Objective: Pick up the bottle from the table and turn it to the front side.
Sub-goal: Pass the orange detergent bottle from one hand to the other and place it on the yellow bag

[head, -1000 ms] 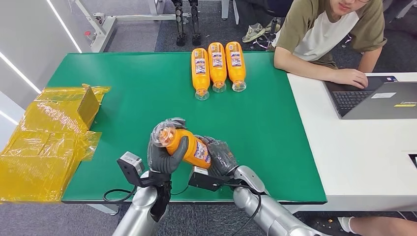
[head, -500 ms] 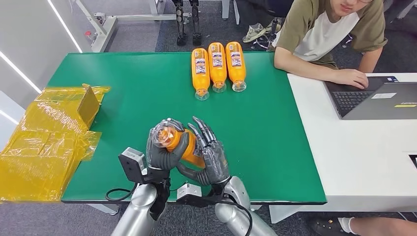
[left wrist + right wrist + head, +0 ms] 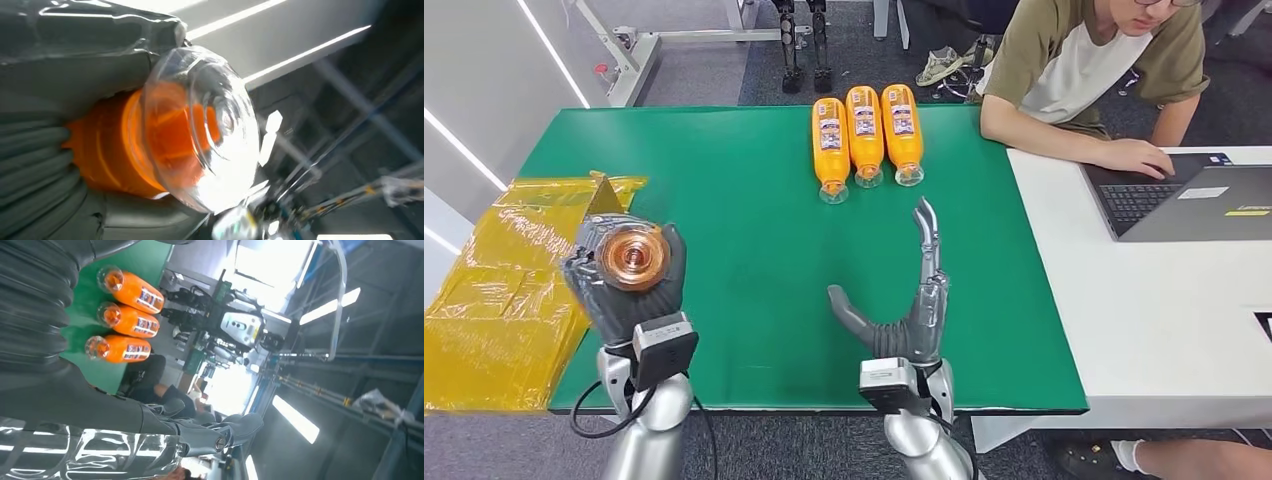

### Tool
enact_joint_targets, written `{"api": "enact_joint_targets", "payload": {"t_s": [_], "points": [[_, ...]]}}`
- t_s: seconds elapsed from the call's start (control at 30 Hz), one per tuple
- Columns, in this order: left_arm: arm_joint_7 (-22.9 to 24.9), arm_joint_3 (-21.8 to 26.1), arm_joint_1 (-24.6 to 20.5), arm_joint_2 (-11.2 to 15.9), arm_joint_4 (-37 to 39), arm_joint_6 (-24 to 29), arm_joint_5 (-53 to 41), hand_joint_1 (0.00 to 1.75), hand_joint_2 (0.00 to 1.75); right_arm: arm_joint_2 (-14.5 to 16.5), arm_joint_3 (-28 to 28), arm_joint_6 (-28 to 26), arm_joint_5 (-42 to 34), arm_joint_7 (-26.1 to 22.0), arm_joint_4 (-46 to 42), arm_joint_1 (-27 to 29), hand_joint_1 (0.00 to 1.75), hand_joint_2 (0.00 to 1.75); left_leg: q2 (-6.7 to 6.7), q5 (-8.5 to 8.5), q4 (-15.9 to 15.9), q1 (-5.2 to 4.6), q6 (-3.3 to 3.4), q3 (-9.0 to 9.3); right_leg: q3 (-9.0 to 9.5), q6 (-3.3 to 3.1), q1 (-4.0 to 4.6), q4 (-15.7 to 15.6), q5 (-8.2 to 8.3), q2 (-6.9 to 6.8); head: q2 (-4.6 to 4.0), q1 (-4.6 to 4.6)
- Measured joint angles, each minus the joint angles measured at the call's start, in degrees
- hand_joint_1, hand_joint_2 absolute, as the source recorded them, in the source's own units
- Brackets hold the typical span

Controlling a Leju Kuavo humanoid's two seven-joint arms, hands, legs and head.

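At lower left of the head view, my left hand [image 3: 624, 285] wraps its fingers round the bottle [image 3: 633, 257], held off the table with its clear round end turned up toward the camera. From the left wrist camera the same bottle [image 3: 165, 135] shows an orange body behind a clear domed end, with my grey fingers [image 3: 40, 165] closed tight around it.

At lower centre, my right hand [image 3: 904, 315] stands upright over the green table [image 3: 754, 230], holding nothing: fingers straight and pointing toward the far edge, thumb spread out to the left. From the right wrist camera the right hand [image 3: 165, 432] shows long grey fingers [image 3: 235, 427] stretched out, well apart from any object.

Left of my left hand, yellow bags [image 3: 509, 290] lie heaped over the table's left edge, with a small brown box [image 3: 605, 213] among them.

Upper centre, three bottles [image 3: 865, 136] lie side by side on the table, touching, labels up, clear ends toward me.

Upper right, a person [image 3: 1089, 70] leans over a white table [image 3: 1144, 300], one hand beside a laptop [image 3: 1184, 205].
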Motion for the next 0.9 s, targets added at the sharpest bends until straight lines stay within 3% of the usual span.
{"api": "enact_joint_targets", "payload": {"t_s": [0.17, 0.33, 0.7, 0.8, 0.9], "points": [[-0.1, 8.7, 0.4, -0.1, -4.8, 0.0, -14.3, 1.75, 1.75, -0.4, -0.9, 0.0, -0.7, 0.0, -5.5, 2.4, 0.00, 1.75, 0.05, 0.00, 0.0, 0.01, 0.00, 0.04, -0.01, -0.01, 0.01, 0.0, -0.01, 0.04, 0.00, -0.01], [8.4, 13.6, -3.3, 0.7, -3.3, 0.0, -26.2, 1.75, 1.75, -0.7, -1.6, 0.0, -0.5, 0.0, -10.8, 4.6, 0.00, 1.75, 0.05, 0.04, 0.0, 0.00, -0.05, 0.04, 0.01, -0.05, 0.01, 0.0, 0.04, 0.02, 0.00, 0.01], [10.2, 15.5, -6.0, 1.8, -0.1, 0.0, -27.5, 1.75, 1.75, -0.7, -2.3, 0.0, -0.5, 0.0, -14.5, 5.8, 0.00, 1.75, 0.06, 0.06, 0.0, 0.00, -0.09, 0.05, 0.00, -0.08, 0.00, 0.0, 0.07, 0.03, 0.00, 0.01], [14.4, 15.6, -7.4, 3.2, 2.6, 0.0, -29.9, 1.75, 1.75, -0.8, -2.4, 0.0, -0.3, 0.0, -15.4, 6.5, 0.00, 1.75, 0.04, 0.07, 0.0, 0.00, -0.09, 0.06, 0.00, -0.07, 0.00, 0.0, 0.06, 0.01, 0.00, 0.02], [20.8, 15.2, -10.8, 7.1, 10.7, 0.0, -32.6, 1.75, 1.75, -0.8, -2.9, 0.0, 0.2, 0.0, -17.1, 7.8, 0.00, 1.75, 0.09, 0.10, 0.0, 0.02, -0.14, 0.09, -0.02, -0.12, 0.00, 0.0, 0.08, 0.06, 0.00, 0.01]]}}
